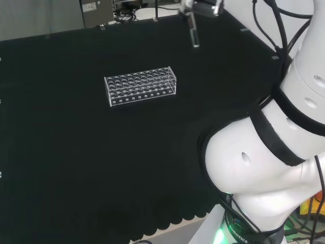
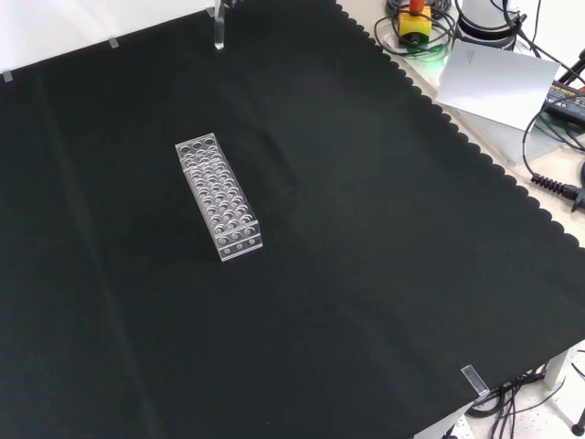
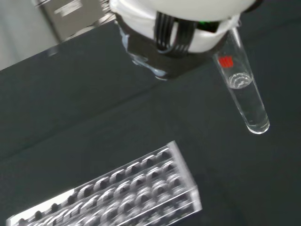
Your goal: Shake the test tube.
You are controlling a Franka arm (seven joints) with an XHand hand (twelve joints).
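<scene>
The hand (image 1: 203, 7) is way up at the top edge of the head view, mostly cut off, so all I really catch is a bit of white and grey with the test tube (image 1: 193, 34) hanging down out of it. It's got the tube by its upper end, but how the fingers wrap it I honestly can't make out, since that part is out of frame there and hidden behind the blurry white palm in the wrist view. In the wrist view the tube slants out from under the hand with a small red mark near its upper part, a clear liquid line below that and the rounded bottom free in the air over the black cloth (image 1: 76, 168). In the front view just the lower end of the tube pokes in at the top edge. The clear plastic tube rack (image 2: 218, 196) sits on the cloth well apart from the tube, and its holes are empty. The arm's big white links (image 1: 269, 152) block the right side of the head view.
</scene>
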